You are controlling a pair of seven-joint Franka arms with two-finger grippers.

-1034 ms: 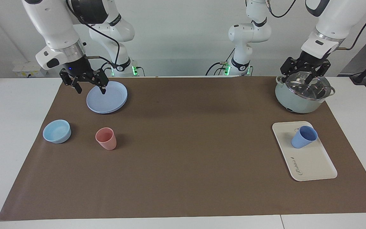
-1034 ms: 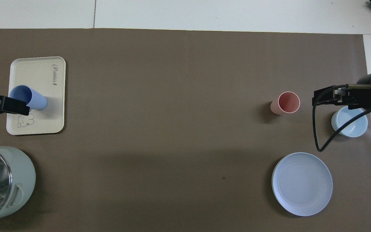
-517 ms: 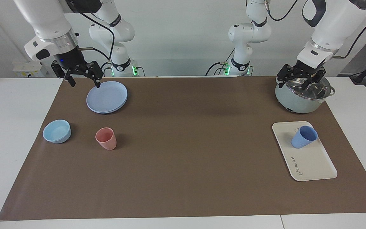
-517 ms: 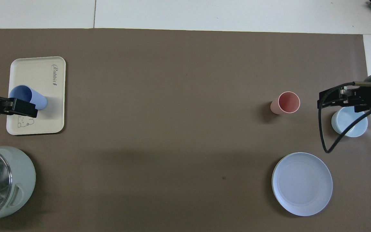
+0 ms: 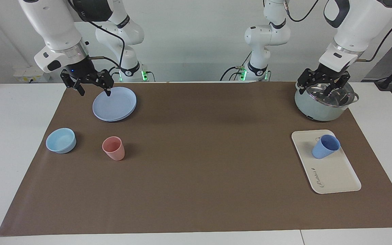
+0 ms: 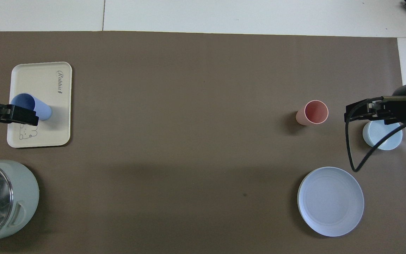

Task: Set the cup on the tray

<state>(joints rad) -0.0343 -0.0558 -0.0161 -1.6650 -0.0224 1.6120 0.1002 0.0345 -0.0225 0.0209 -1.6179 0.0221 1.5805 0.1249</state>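
Both arms lifted | cup [image 5: 325, 146] upright on tray [image 5: 339, 178] | left pincer [image 5: 322, 85], right pincer [image 5: 93, 87] — wide, empty | overhead hides height

Cup [image 5: 325, 146] on tray [image 5: 335, 177] — pot [image 5: 322, 105] nearer the robots

Matte ribbed plastic cup [image 5: 325, 146] (smooth cream tray [image 5: 339, 177]), glossy glass-lidded pot [image 5: 325, 98]

White jointed arms, black grippers, black looping cables.
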